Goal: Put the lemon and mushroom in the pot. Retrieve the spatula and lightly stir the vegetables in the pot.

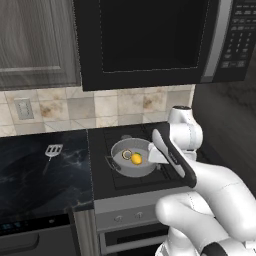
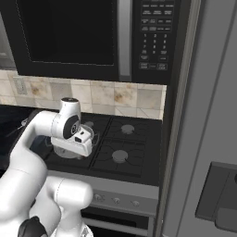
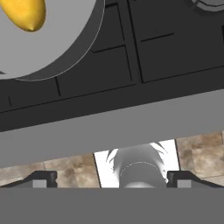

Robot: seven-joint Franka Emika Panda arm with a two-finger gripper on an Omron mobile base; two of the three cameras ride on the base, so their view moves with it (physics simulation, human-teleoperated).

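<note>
A black stovetop (image 1: 135, 177) with dark grates sits between a dark marbled counter (image 1: 30, 175) on its left and a tall grey panel (image 2: 203, 115) on its right. Above it hangs a black microwave (image 1: 150, 40), with a grey wood cabinet (image 1: 35, 40) beside it and a beige tiled backsplash (image 1: 105, 107) carrying a pale wall outlet (image 1: 23, 108). Knobs line the oven's grey front (image 1: 125, 215) below the burners.

The pot (image 1: 122, 167) stands on the front left burner. The lemon (image 1: 136, 158) lies inside it, and just beside it rests a small round thing that appears to be the mushroom (image 1: 127, 154), too small to make out clearly. The spatula (image 1: 53, 150) lies flat on the counter, well apart from the pot.

The gripper (image 3: 111, 180) hangs above the stove by the pot's rim, its fingertips (image 3: 41, 178) spread wide with nothing between them.
</note>
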